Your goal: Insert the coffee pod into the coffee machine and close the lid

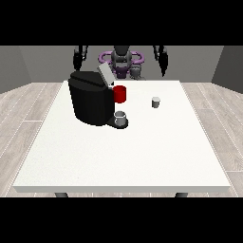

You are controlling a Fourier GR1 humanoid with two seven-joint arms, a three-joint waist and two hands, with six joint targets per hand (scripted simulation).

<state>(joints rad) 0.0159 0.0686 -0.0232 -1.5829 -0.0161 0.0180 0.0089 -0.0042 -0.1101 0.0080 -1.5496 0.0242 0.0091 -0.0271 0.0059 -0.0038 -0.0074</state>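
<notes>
A black coffee machine stands on the white table left of centre, its grey lid tilted up and open. A small grey cup sits on the machine's base at its front right. The coffee pod, a small pale grey cylinder, stands upright on the table to the right of the machine. The hand at the view's left hangs raised behind the machine's far corner. Well above the table's far edge, the hand at the view's right points down. Neither hand touches anything.
The machine's red pod holder juts from its right side, close to the lid. The robot's torso is at the table's far edge. Wooden floor surrounds the table.
</notes>
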